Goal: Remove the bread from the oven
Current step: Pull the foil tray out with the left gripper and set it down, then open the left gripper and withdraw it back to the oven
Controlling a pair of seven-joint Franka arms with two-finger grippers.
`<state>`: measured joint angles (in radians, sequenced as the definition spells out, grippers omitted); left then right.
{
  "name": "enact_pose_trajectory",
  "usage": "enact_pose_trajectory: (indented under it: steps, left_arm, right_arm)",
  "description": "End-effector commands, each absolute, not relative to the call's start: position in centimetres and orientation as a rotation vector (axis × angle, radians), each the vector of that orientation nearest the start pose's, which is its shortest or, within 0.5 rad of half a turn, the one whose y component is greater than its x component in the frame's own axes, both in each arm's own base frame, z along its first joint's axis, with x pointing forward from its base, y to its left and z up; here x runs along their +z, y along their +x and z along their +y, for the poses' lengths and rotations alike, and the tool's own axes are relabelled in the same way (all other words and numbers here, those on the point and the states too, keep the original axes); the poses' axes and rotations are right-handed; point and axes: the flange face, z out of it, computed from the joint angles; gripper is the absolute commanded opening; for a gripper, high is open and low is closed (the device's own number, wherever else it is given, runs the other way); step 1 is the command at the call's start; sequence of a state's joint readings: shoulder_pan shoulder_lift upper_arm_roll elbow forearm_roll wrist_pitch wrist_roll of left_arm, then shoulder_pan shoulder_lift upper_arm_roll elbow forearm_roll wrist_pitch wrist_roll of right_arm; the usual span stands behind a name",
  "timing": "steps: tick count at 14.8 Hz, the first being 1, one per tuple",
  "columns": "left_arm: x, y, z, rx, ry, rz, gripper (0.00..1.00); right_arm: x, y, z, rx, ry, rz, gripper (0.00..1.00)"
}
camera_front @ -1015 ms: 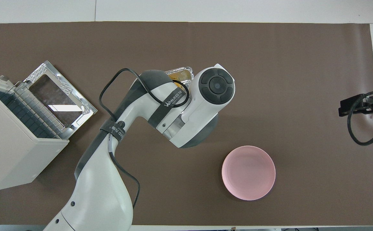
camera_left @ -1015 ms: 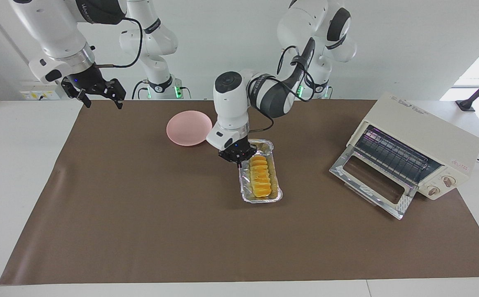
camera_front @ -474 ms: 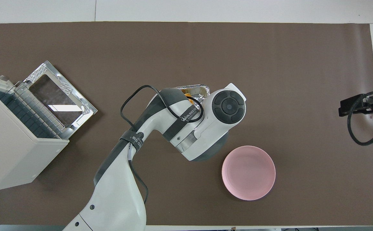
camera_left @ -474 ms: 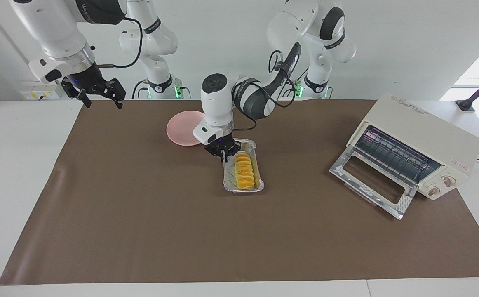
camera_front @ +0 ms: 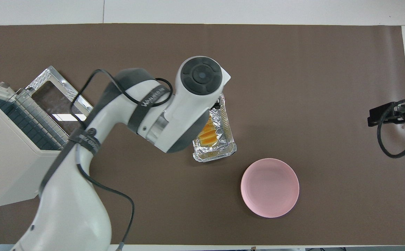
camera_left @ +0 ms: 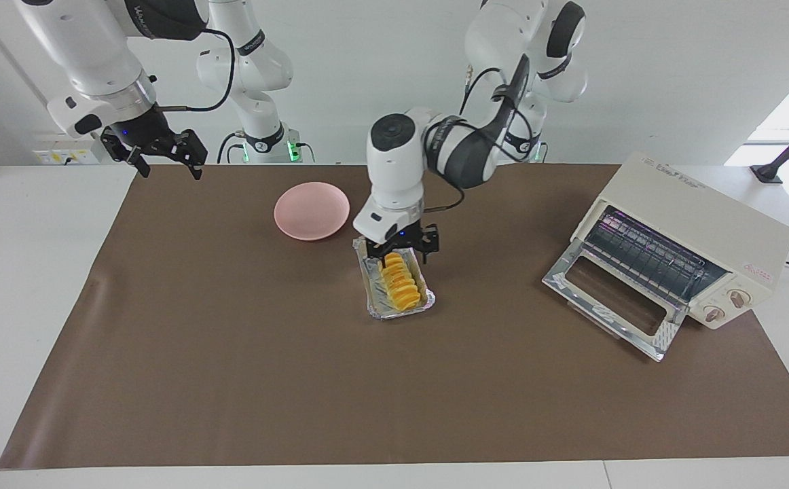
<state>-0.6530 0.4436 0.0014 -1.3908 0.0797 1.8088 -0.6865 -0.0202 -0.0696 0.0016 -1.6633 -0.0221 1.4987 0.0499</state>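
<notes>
Hanging low over the tray's [camera_left: 375, 280] end away from the robot, the left gripper [camera_left: 400, 252] has its fingers spread apart and holds nothing. One finger [camera_left: 430, 245] stands out past the tray's rim toward the left arm's end of the surface [camera_left: 231, 380]; the other is over the tray. From the facing view I cannot tell whether the tips touch the foil.

Directly under and just short of that gripper lies the bread [camera_left: 400, 282], a ridged yellow loaf resting lengthwise in the tray, with its far end below the spread fingers. In the overhead view the left arm covers much of the tray [camera_front: 223, 134], and only part of the bread [camera_front: 208, 132] shows beside the wrist.

Beside the left gripper, toward the right arm's end, sits the plate [camera_left: 312, 210], apart from the tray. Well off from the gripper toward the left arm's end stands the oven [camera_left: 700, 224], its glass door [camera_left: 615, 299] dropped open and its wire rack bare; the bread is outside it.

The right gripper [camera_left: 157, 153] waits in the air over the surface's edge at the right arm's end, well away from the tray, fingers apart and holding nothing. In the overhead view only its dark tip [camera_front: 392, 113] and cable show at the frame's edge.
</notes>
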Motion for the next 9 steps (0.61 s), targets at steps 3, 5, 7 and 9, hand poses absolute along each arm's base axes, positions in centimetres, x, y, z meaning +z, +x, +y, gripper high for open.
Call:
enact_pose_trajectory:
  steps: [3,5,7,9]
  left_arm:
    - [54.1,57.5,-21.9,0.209,-3.045,0.042,1.0]
    - [58.4,54.8,-15.3,0.302,-3.027,-0.062,1.0]
    - [59.3,52.0,-13.1,0.329,-3.029,-0.014,1.0]
    - [59.4,49.8,-12.5,0.343,-3.027,-0.007,1.0]
  right_arm:
    - [61.5,52.0,-1.6,0.156,-3.175,0.07,1.0]
    - [61.5,52.0,-1.6,0.156,-3.175,0.07,1.0]
    - [61.5,52.0,-1.6,0.156,-3.175,0.07,1.0]
    - [61.5,52.0,-1.6,0.156,-3.175,0.07,1.0]
